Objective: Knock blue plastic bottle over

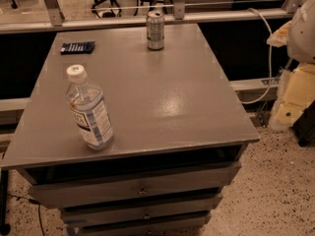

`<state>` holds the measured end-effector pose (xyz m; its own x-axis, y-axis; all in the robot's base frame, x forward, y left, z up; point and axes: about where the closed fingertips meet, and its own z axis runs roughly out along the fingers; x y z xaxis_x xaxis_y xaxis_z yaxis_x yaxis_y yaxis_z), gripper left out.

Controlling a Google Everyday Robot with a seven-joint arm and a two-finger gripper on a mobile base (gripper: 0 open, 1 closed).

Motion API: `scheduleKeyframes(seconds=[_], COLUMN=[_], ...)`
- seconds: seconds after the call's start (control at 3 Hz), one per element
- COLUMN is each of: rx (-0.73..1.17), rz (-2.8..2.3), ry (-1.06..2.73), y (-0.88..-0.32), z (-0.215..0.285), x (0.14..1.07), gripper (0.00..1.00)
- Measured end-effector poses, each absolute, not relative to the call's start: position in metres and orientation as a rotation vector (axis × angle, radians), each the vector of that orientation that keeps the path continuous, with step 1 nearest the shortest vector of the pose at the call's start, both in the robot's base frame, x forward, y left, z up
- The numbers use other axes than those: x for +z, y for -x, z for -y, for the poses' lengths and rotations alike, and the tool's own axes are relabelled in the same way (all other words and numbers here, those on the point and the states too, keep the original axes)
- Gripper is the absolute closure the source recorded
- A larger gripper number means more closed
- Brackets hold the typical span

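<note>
The blue plastic bottle (91, 113) stands upright near the front left corner of the grey table (177, 102). It is clear and bluish, with a white cap and a white-and-blue label. My gripper (297, 96) shows as cream-coloured parts at the right edge of the view, beyond the table's right side and far from the bottle. A white cable hangs between it and the table's edge.
A silver drink can (155, 30) stands at the table's back middle. A dark blue flat packet (78, 47) lies at the back left. Drawers (142, 188) sit under the tabletop. A metal rail (98, 22) runs behind, and a white cable (268, 48) hangs at the right.
</note>
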<state>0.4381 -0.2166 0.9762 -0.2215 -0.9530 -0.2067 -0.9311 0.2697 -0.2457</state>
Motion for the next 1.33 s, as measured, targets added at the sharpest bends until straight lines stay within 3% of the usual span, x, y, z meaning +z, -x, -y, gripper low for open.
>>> scheduleKeyframes(seconds=[0.67,1.0,1.33], rx=[-0.049,0.129,0.387], rz=[-2.213,-2.132,-1.959], ry=[1.698,1.656,1.608], y=[-0.441,-0.459,-0.484], z=[0.212,0.177,0.100], x=[0.978,0.958,0.943], gripper=[0.00,0.00,0.00])
